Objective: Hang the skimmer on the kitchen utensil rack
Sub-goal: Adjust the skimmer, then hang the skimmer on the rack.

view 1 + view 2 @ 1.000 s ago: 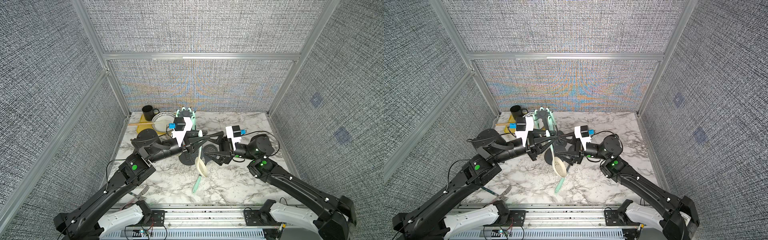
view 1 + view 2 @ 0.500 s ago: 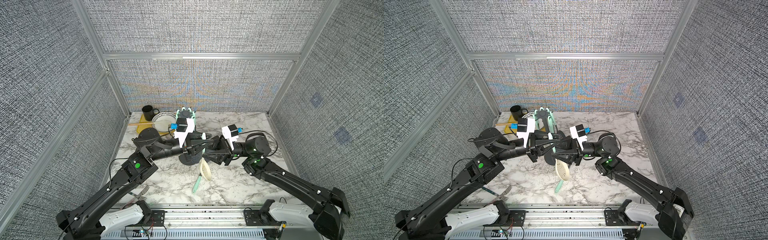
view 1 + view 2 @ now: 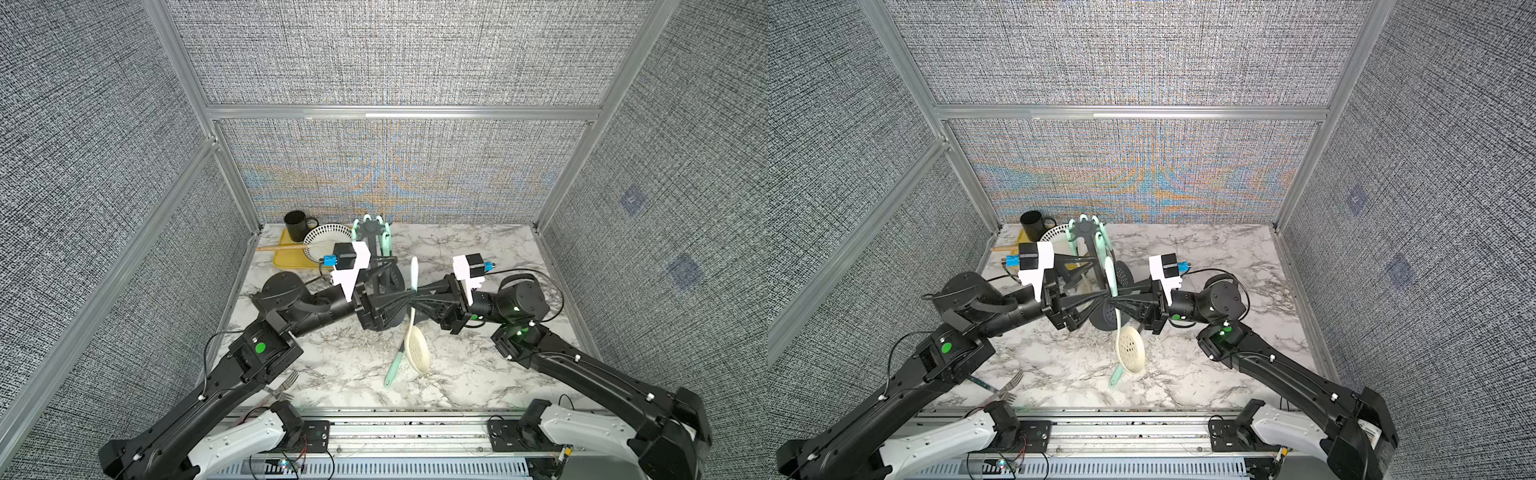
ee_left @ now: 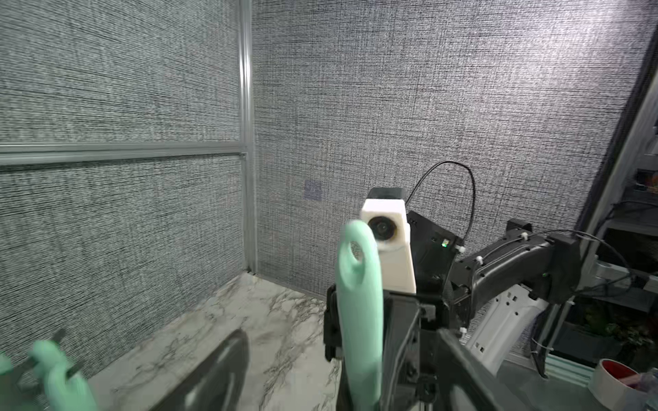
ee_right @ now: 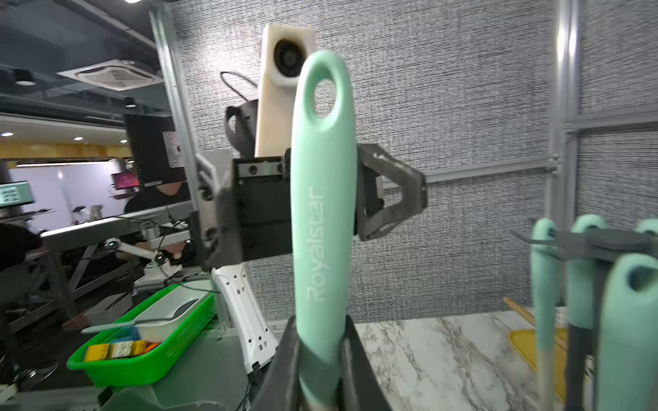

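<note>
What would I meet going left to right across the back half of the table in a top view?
black mug → white slotted dish → kitchen utensil rack → skimmer, held up off the table

**Inventory**
- Arms: two, the left arm (image 3: 257, 357) and the right arm (image 3: 582, 370).
- Kitchen utensil rack (image 3: 371, 227): one, above centre.
- Skimmer (image 3: 418, 353): one, centre.
- Mint handles on the rack's hooks (image 5: 544, 284): four in the right wrist view, one cut by the frame edge.
- Loose mint-handled utensil (image 3: 392, 368): one.
- Forks (image 3: 291, 378): two, lower left.
- Black mug (image 3: 296, 224), white ribbed bowl (image 3: 328, 235), yellow tray (image 3: 286, 259), wooden stick (image 3: 274, 248): one each, left of centre.
</note>
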Motion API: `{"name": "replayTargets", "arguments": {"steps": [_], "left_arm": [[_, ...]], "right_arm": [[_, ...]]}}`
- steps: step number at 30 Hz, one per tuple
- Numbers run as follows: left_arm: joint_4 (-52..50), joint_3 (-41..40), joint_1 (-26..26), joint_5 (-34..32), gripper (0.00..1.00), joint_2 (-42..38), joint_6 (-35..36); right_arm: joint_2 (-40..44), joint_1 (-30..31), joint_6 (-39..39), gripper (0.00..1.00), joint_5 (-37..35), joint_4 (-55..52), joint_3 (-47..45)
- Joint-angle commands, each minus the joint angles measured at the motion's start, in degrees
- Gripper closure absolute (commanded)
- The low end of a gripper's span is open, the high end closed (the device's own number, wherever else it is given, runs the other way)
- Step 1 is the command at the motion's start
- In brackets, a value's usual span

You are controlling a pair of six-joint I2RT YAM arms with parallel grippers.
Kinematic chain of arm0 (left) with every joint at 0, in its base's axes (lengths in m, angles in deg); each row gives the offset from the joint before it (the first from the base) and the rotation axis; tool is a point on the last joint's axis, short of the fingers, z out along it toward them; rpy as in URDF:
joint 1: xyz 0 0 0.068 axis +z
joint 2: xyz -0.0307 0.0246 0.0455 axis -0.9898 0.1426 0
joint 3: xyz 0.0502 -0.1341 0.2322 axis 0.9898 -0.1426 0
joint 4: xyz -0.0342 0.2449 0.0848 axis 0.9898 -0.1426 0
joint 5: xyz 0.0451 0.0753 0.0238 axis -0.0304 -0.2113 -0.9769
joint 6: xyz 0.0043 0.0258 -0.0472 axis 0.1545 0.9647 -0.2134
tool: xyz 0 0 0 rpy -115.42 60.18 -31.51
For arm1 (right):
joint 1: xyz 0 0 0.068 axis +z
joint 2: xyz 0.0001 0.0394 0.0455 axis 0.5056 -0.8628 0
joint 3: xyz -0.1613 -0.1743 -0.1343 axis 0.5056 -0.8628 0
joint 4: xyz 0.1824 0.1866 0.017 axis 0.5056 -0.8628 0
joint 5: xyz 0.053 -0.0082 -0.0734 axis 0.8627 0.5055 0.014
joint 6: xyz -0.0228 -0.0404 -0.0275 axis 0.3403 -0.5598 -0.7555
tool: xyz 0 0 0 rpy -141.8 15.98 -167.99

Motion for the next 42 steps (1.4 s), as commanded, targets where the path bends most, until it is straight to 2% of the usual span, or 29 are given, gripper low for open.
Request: {"name": "replayTargets", "arguments": {"steps": [1,3,5,7,10,13,19,21,30,42], "left_arm": [[-6.7,-4.5,0.0,-11.5,0.01,-5.2,1.7],[-11.1,-7.8,0.0,-18.1,0.01,-8.5,0.4],[-17.7,-10.1,0.0,-29.7,0.01,-11.2,-5.5],[-23.0,-11.9,0.0,-36.2,0.0,-13.1,-9.1],[-24.4,-16.1,0.4,-40.2,0.0,-16.2,-12.7],[-22.0,-19.9,4.5,-36.8,0.0,-19.4,-15.9],[-20.8,-22.2,19.7,-21.7,0.0,-16.5,-19.8],[-20.0,-22.8,22.9,-18.9,0.0,-15.2,-20.2],[-17.2,-23.6,23.8,-16.3,0.0,-14.0,-16.7],[-15.5,-25.4,23.8,-14.9,0.01,-14.8,-18.1]], "right_arm": [[2.0,1.7,-4.9,1.0,-19.5,-7.6,-1.8],[1.4,6.0,-8.8,1.0,-31.7,-15.1,1.1],[-0.7,13.7,-13.7,1.0,-49.8,-21.8,4.7],[-3.0,18.3,-15.6,1.0,-60.8,-24.5,7.1],[-5.6,19.8,-13.7,1.0,-67.3,-25.5,8.9],[-9.8,20.6,-12.6,1.0,-73.3,-29.1,12.8],[-17.2,23.9,-13.0,1.0,-79.3,-32.9,19.5],[-19.1,24.7,-12.9,1.0,-81.2,-33.9,21.3],[-24.4,25.2,-12.1,1.0,-83.6,-37.0,26.4],[-27.5,24.6,-12.6,1.0,-84.2,-38.5,28.8]]}}
